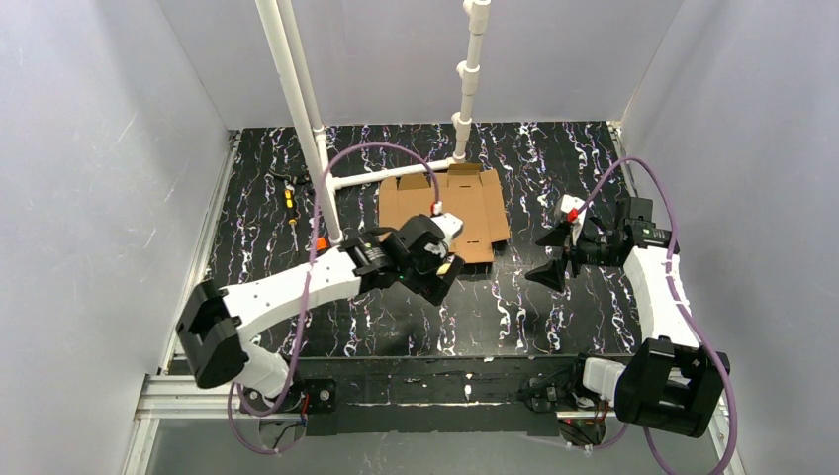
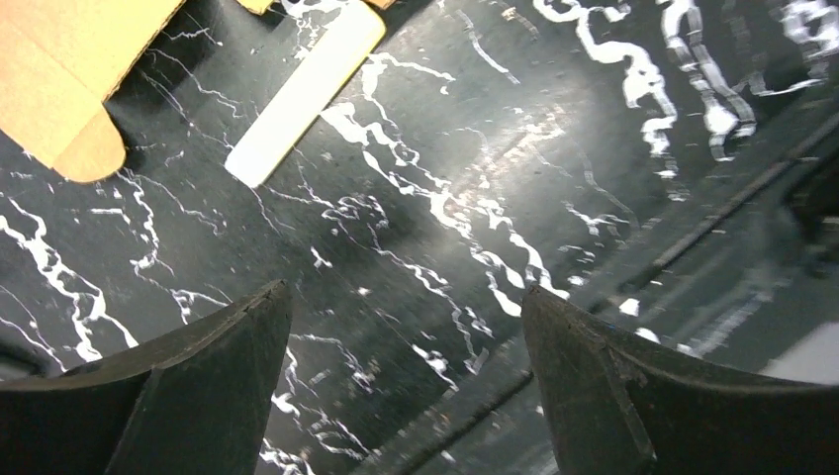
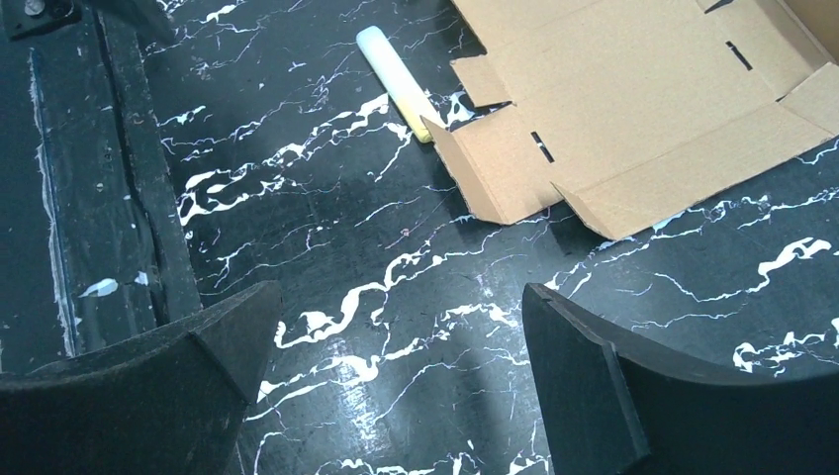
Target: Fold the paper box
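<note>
The paper box [image 1: 445, 210] lies as a flat brown die-cut sheet on the black marbled table, flaps spread out. In the top view my left gripper [image 1: 440, 282] hovers just off its near left corner. In the left wrist view that gripper [image 2: 406, 297] stands open over bare table, with a rounded box tab [image 2: 69, 89] up at the left. My right gripper [image 1: 547, 259] is open to the right of the sheet. In the right wrist view it [image 3: 401, 297] holds nothing, and the box [image 3: 643, 109] lies ahead and to the right.
A small pale stick-like block [image 3: 398, 69] lies by the box's near left flap, and shows as a pale stick [image 2: 307, 89] in the left wrist view too. White pipes [image 1: 315, 129] rise behind the box. Small orange and yellow bits [image 1: 289, 198] sit far left. Grey walls close in on three sides.
</note>
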